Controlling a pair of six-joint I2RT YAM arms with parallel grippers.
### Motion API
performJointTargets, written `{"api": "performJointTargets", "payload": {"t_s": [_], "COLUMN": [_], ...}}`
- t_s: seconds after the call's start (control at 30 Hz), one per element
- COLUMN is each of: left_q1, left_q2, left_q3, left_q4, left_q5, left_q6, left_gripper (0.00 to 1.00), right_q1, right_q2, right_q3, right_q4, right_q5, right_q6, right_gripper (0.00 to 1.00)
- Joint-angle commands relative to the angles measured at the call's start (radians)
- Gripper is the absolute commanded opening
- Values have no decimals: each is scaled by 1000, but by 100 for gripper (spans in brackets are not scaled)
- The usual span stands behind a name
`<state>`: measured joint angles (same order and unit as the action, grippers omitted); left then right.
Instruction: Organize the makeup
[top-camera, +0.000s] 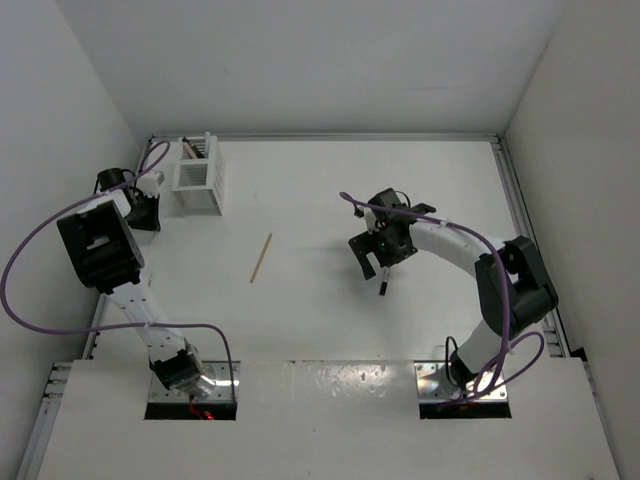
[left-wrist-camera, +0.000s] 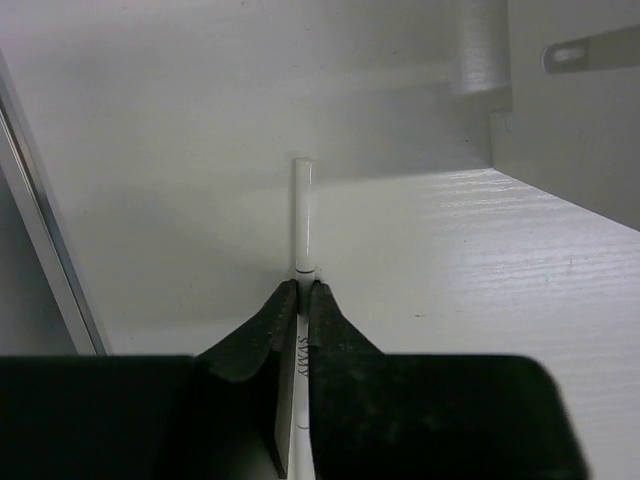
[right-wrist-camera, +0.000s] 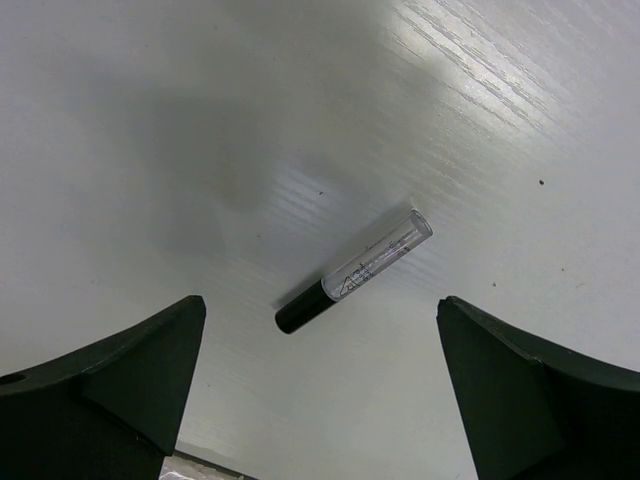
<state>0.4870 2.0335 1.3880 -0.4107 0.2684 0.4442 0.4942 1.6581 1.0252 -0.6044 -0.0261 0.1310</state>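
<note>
Between the shut fingers (left-wrist-camera: 255, 340) of the left gripper (left-wrist-camera: 302, 292) sits a slim white stick (left-wrist-camera: 303, 210). It is clamped partway along, so only part of its length juts out past the fingertips. A thin dark ring circles it just beyond them. The stick points away over the white table (left-wrist-camera: 480, 300); whether it touches the surface cannot be told. A metal rail (left-wrist-camera: 40, 230) runs along the left edge of that wrist view. From above, this gripper is at the far left of the table, just beside the white slatted holder (top-camera: 196, 178). The holder stands upright near the back left corner. A dark pinkish item (top-camera: 187, 148) pokes out of one of its rear compartments, too small to identify.

The right gripper (right-wrist-camera: 320, 305) has its jaws spread wide and grips nothing. On the table below the gap lies a short tube (right-wrist-camera: 352, 272) with a black cap and a clear body. It is flat on its side, angled across the view, and touches neither finger. In the overhead view it lies right of centre, just on the near side of the gripper. A tan wooden stick (top-camera: 261, 257) lies alone on the table left of centre, between the holder and the right gripper, well apart from both arms.
</note>
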Motion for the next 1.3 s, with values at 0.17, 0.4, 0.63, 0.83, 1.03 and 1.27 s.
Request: {"api": "performJointTargets", "payload": {"t_s": [0.17, 0.4, 0.63, 0.83, 1.03, 1.27], "left_q1": [24, 24, 79, 108, 127, 92], "left_q2": [47, 31, -91, -229, -354, -463], "left_q3": [32, 63, 83, 114, 169, -55], "left_q4": [-2, -2, -2, -11, 36, 668], "left_q5": [-26, -26, 58, 100, 242, 572], "left_q6": [8, -44, -136, -168, -261, -677], "left_gripper": [1, 0, 0, 0, 0, 0], "right_q1": [6, 3, 7, 18, 17, 18], "right_q2": [-18, -27, -31, -31, -55, -77], "right_q3": [27, 16, 13, 18, -16, -68], "right_q4": [12, 17, 26, 51, 100, 149], "right_q5": [12, 15, 9, 12, -8, -17], "right_q6": [-4, -1, 1, 12, 24, 36], "right_gripper": [100, 100, 100, 100, 100, 100]}}
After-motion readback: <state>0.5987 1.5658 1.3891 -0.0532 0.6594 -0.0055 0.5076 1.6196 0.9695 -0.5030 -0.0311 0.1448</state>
